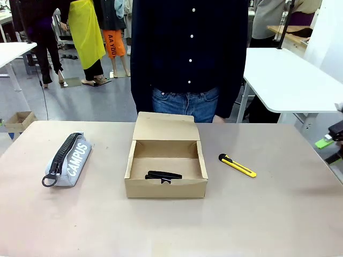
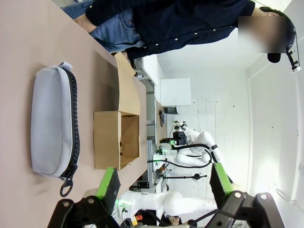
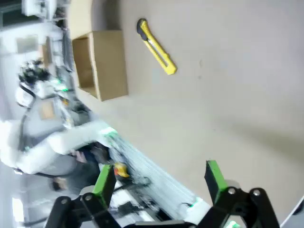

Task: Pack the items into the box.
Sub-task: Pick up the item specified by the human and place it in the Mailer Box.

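The brown cardboard box (image 1: 166,188) stands open at the table's middle, lid flap raised toward the person. A flat black object (image 1: 163,175) lies inside, near the front wall. The yellow-and-black utility knife (image 1: 237,166) rests on the table just right of the box. My right gripper (image 3: 160,180) hangs open and empty above the table's right side, well away from the knife (image 3: 156,46) and box (image 3: 111,64); one of its green pads (image 1: 323,143) shows at the right edge. My left gripper (image 2: 164,183) is open and empty, off to the left of the box (image 2: 107,140).
A grey zipped "CAMPUS" pencil case (image 1: 69,158) lies left of the box, also in the left wrist view (image 2: 54,128). A person in a dark shirt (image 1: 187,53) stands at the far edge behind the box. The table (image 1: 171,230) is bare at the front.
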### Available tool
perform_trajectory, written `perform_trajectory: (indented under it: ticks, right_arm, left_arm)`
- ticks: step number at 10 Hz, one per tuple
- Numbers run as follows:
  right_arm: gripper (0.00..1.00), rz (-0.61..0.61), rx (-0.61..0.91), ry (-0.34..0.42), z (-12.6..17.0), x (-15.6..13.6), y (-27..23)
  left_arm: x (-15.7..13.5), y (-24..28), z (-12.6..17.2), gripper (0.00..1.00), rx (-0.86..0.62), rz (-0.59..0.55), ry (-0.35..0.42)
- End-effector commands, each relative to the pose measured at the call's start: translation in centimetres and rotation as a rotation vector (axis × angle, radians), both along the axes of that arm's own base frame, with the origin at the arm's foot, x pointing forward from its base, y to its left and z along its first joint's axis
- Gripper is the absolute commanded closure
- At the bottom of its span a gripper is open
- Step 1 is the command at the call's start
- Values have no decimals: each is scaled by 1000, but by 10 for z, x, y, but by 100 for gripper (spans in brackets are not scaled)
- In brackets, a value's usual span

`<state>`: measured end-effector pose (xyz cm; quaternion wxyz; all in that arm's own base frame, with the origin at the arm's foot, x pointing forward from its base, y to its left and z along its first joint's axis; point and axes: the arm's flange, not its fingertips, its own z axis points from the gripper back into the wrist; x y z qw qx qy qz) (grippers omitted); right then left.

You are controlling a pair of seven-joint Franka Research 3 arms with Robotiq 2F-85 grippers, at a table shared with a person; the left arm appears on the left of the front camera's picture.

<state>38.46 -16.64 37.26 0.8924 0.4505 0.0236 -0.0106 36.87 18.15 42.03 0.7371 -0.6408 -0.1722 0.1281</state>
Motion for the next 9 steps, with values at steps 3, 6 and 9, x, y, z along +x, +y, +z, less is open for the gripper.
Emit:
perform_trajectory:
  ticks: [3, 6, 9]
  right_arm:
    - [0, -92, 135, 33, -13, -6, -12]
    - [0, -92, 135, 33, -13, -6, -12]
    - [0, -92, 135, 33, -13, -6, -12]
  left_arm:
    - [-1, -1, 2, 0, -11, -4, -15]
    - [-1, -1, 2, 0, -11, -4, -15]
    - [-1, -1, 2, 0, -11, -4, -15]
